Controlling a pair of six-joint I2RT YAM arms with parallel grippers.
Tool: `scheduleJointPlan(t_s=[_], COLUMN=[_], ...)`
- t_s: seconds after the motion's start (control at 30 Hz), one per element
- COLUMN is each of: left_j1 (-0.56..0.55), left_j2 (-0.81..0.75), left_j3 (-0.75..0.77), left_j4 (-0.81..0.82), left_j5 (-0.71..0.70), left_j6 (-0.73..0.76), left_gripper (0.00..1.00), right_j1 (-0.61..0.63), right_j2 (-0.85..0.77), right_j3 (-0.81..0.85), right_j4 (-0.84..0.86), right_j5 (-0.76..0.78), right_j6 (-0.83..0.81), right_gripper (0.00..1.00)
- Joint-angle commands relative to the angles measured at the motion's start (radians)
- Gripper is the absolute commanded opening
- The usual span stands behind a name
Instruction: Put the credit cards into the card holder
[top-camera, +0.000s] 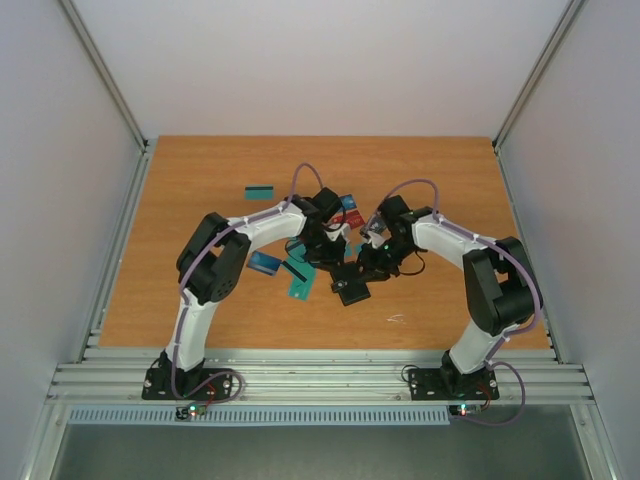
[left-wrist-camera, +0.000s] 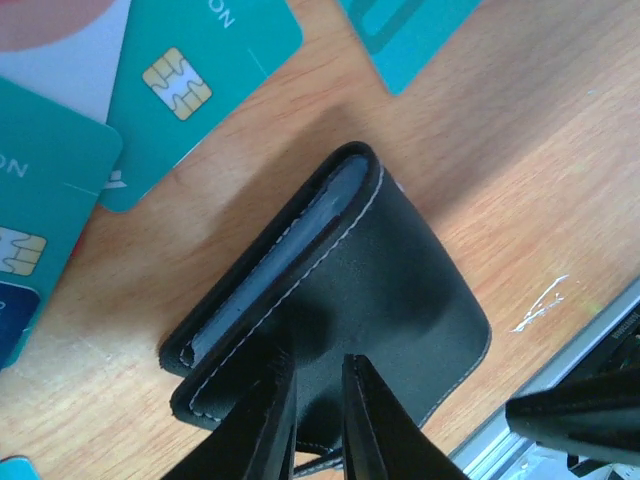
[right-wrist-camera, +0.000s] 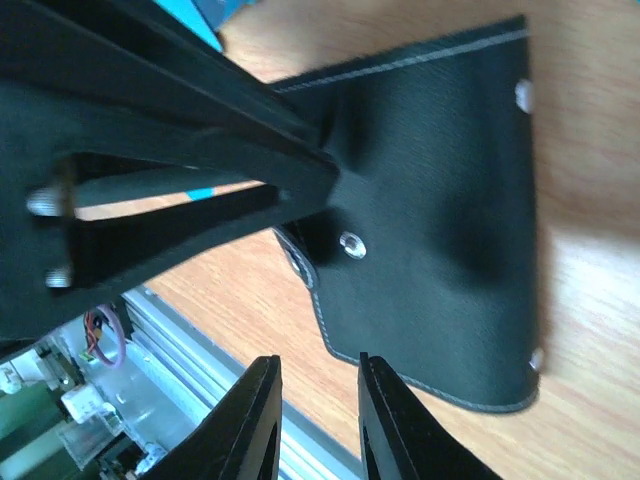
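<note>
Left gripper (left-wrist-camera: 318, 360) hovers slightly open over stitched black leather card holder (left-wrist-camera: 400, 280) — folded.

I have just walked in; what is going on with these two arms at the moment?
The left gripper hovers slightly open just above the black card holder, which lies on the wooden table. Teal credit cards lie loose beside it. The right gripper hovers open by the holder's edge, holding nothing. Neither gripper holds a card.
</note>
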Motion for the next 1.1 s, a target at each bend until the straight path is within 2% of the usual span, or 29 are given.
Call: scheduleJointPlan(t_s=[0.0, 0.2, 0.37, 0.93, 1.07], left_j1=[0.015, 0.024, 0.026, 0.026, 0.027], left_j2=[0.005, 0.023, 0.036, 0.048, 0.042], left_j3=[0.016, 0.014, -0.001, -0.017, -0.023], left_j4=[0.013, 0.015, 0.02, 0.019, 0.025], left_j5=[0.013, 0.02, 0.016, -0.007, -0.009], left_j6=[-0.034, -0.032, -0.017, 0.009, 0.009], left_gripper=[0.15, 0.14, 0.14, 0.13, 0.13], right_j1=[0.035, 0.056, 0.072, 0.101, 0.102], right_j2=[0.008, 0.007, -0.007, 0.059, 0.062], right_j3=[-0.02, -0.08, -0.099, -0.08, -0.081], right_j4=[0.122, 0.254, 0.299, 0.293, 0.299], right_j5=[-0.034, -0.011, 0.003, 0.024, 0.02], right_j6=[0.001, 0.023, 0.03, 0.032, 0.038], right_gripper=[0.24, 0.24, 0.2, 0.17, 0.13])
